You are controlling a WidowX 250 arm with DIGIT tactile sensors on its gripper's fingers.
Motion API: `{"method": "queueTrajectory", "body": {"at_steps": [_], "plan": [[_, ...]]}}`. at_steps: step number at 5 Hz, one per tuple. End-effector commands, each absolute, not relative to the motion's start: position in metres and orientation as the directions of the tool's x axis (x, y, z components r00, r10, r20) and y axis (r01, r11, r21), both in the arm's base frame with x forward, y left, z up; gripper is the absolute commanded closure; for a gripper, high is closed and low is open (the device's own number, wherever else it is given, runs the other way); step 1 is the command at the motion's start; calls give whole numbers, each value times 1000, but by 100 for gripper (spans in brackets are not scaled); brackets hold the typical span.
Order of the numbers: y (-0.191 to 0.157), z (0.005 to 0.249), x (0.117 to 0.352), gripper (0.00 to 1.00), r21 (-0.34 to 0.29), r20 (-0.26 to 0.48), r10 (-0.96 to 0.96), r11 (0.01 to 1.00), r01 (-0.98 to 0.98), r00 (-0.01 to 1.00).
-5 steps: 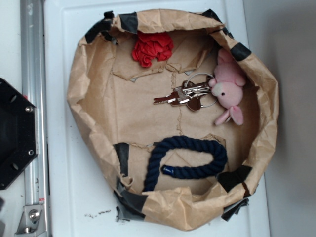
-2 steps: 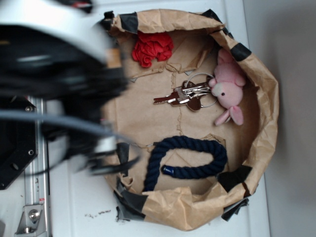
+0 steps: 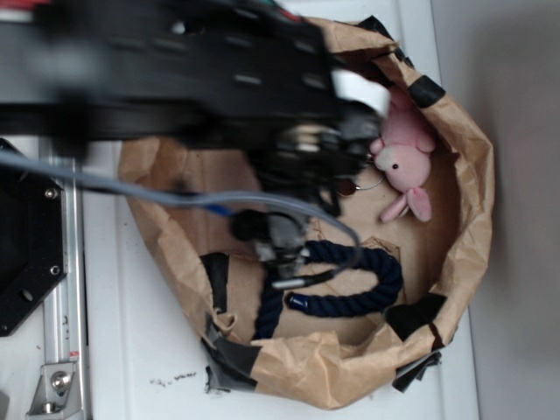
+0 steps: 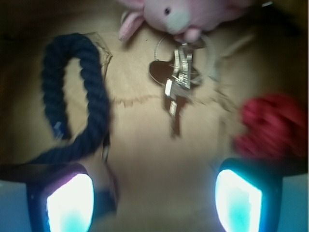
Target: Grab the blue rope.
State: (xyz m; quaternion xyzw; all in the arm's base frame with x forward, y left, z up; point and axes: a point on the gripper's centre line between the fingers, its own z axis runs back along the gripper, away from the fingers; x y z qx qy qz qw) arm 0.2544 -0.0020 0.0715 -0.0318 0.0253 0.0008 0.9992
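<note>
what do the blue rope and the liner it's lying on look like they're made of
The blue rope looks like soft twisted fibre, maybe cotton: thick matte navy strands with a visible spiral lay. The liner looks like brown kraft paper: creased, crumpled, torn in places, matte, held with black tape.

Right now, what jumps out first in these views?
The blurred black arm sweeps across the paper-lined basket. Below it lies the hooked blue rope, below the keys, with the pink plush to the right of them. The gripper is open and holds nothing.
</note>
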Motion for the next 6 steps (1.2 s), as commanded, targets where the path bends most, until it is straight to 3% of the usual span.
{"method": "queueTrajectory", "body": {"at_steps": [1, 2, 3, 4, 6], "plan": [[-66, 30, 267, 0, -106, -68, -85, 991, 78, 994], [-84, -4, 268, 0, -73, -115, -110, 992, 102, 987], [-91, -16, 259, 100, -12, -165, -85, 996, 85, 983], [-87, 0, 254, 100, 40, -160, -73, 996, 81, 984], [-72, 47, 252, 100, 68, -50, 26, 997, -22, 998]]}}
